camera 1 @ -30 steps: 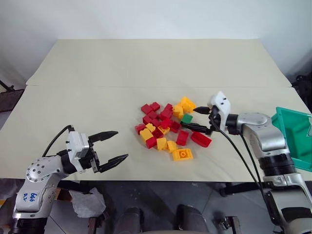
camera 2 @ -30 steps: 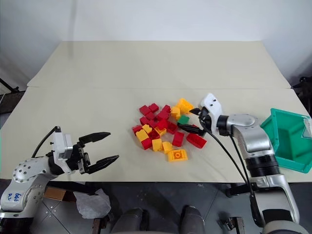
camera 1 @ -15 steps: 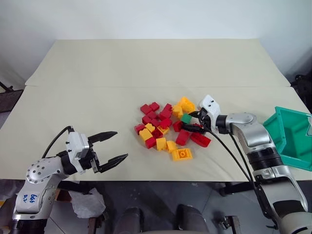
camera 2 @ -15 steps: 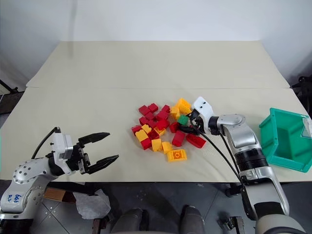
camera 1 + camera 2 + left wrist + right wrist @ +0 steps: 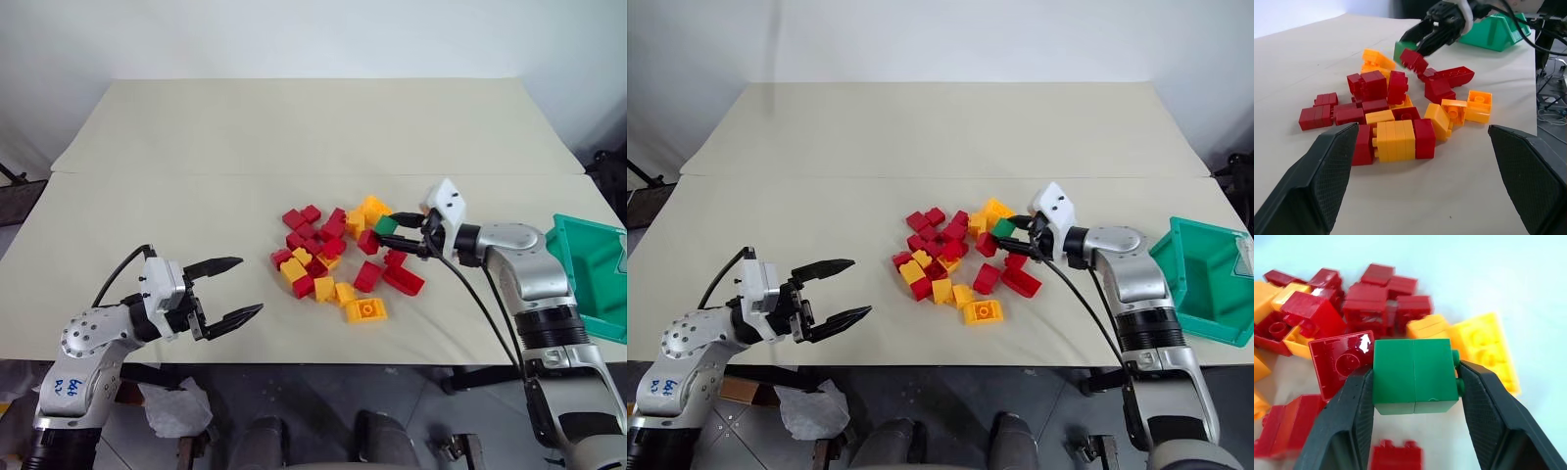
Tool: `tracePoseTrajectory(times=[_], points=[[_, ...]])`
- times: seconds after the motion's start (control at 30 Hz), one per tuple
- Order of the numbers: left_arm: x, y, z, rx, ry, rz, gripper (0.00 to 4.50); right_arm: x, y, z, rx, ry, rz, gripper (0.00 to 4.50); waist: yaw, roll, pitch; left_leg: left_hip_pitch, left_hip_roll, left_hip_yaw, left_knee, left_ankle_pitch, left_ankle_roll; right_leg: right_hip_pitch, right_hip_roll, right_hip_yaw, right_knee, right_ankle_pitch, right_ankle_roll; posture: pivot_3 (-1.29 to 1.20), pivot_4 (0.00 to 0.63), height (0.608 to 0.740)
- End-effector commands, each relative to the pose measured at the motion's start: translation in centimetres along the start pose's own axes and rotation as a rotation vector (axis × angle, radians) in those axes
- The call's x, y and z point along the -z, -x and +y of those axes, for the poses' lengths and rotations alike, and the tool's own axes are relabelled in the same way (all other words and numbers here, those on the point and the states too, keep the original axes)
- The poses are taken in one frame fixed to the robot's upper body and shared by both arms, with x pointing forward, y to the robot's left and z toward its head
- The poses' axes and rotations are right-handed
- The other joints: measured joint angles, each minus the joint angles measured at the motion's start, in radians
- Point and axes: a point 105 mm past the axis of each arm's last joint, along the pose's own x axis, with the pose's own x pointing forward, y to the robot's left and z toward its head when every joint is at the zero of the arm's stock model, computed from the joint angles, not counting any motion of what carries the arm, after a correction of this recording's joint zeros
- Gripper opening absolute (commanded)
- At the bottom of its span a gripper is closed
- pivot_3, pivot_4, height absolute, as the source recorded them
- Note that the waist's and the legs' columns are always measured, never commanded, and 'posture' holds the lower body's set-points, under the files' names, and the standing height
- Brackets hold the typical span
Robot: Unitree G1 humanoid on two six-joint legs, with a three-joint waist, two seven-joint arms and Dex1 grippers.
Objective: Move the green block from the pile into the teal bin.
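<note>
The right gripper (image 5: 1415,377) clamps the green block (image 5: 1415,377) between both fingers, a red brick (image 5: 1339,362) seemingly touching it.

The right end effector (image 5: 405,235) closed its fingers on the green block (image 5: 386,225) and raised it off the pile (image 5: 338,259), a red brick (image 5: 368,241) clinging alongside.

One green block (image 5: 1415,376). One teal bin (image 5: 590,271). The pile (image 5: 338,258) holds roughly two dozen red and yellow-orange bricks, red about twice as numerous; exact count uncertain where bricks overlap. Two grippers, one bench (image 5: 196,157).
</note>
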Motion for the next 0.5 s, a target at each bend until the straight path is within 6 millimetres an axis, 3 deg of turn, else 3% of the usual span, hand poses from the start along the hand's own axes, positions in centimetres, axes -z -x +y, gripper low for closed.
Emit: tracePoseTrajectory(times=[0.03,0.13,0.3,0.5], points=[[-0.4,-0.4,0.0,0.023,-0.027,-0.017,4.50,0.3,0.4,-0.2,0.036,-0.013,0.022,2.12,0.000,0.000,0.000,0.000,0.000,0.000,0.000,0.000,0.000,0.000,0.000,0.000,0.000,0.000,0.000,0.00,0.150,0.740],[-0.4,-0.7,0.1,0.032,-0.029,-0.019,4.50,1.5,-0.7,0.3,0.044,-0.041,0.072,2.12,-0.005,0.000,0.000,0.000,0.000,0.000,0.000,0.000,0.000,0.000,0.000,0.000,0.000,0.000,0.000,0.00,0.150,0.740],[-0.5,-0.6,0.2,0.027,-0.035,-0.019,4.50,1.6,-2.5,-0.4,0.089,-0.109,0.068,2.12,-0.013,0.000,0.000,0.001,0.001,0.001,0.000,0.000,0.000,0.000,0.001,0.002,0.001,0.000,0.000,0.00,0.150,0.740],[-0.5,-0.2,0.1,0.007,-0.035,-0.014,4.50,1.3,-2.7,-0.2,0.039,-0.071,0.088,4.12,-0.006,0.000,0.000,0.000,0.001,0.001,0.000,-0.001,0.000,-0.001,0.001,0.002,-0.001,0.000,0.000,0.00,0.150,0.740]])
